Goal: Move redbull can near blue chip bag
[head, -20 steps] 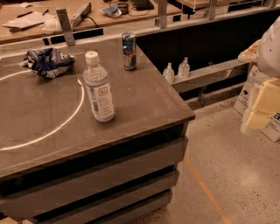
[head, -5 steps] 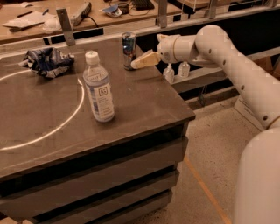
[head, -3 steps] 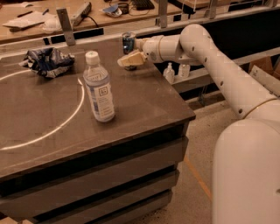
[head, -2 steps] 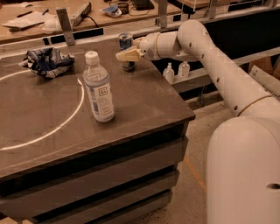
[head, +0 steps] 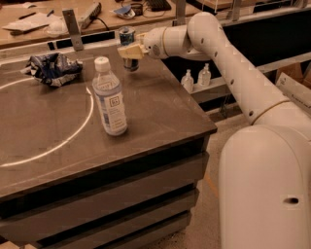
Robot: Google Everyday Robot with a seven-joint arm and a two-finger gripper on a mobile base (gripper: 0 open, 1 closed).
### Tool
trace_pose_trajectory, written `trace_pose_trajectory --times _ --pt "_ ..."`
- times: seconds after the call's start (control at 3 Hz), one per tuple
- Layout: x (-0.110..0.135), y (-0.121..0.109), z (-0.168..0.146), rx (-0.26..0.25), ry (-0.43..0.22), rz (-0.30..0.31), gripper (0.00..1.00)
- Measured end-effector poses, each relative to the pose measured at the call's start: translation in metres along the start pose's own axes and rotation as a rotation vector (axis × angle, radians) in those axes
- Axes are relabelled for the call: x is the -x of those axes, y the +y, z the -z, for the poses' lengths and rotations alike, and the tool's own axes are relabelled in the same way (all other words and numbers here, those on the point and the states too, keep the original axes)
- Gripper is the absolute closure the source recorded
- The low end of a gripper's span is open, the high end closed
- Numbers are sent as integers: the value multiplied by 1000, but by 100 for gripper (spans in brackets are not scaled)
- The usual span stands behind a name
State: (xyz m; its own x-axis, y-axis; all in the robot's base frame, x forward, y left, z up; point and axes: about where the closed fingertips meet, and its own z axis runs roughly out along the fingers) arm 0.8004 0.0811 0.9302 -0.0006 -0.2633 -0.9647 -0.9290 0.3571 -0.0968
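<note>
The redbull can (head: 127, 36) is upright near the table's far right part, with its silver top and blue upper body showing. My gripper (head: 130, 51) comes in from the right and is closed around the can's middle, hiding that part. I cannot tell whether the can's base (head: 131, 66) touches the table. The blue chip bag (head: 52, 68) lies crumpled at the far left of the table, well left of the can.
A clear plastic bottle (head: 111, 99) with a white cap stands mid-table, in front of the can. A white circle line (head: 73, 137) marks the dark tabletop (head: 160, 107). Two small spray bottles (head: 187, 80) sit on a shelf to the right. A cluttered bench (head: 73, 14) runs behind.
My arm swung in from the right and the gripper closed on the can. The can has since shifted a little left, toward the bag. The bottle and bag have not moved.
</note>
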Motion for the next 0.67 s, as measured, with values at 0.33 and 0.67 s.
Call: trace_pose_trajectory --times 0.33,0.67 --pt "22 20 -34 41 -30 -27 100" --pt "24 43 -69 89 -27 -44 100"
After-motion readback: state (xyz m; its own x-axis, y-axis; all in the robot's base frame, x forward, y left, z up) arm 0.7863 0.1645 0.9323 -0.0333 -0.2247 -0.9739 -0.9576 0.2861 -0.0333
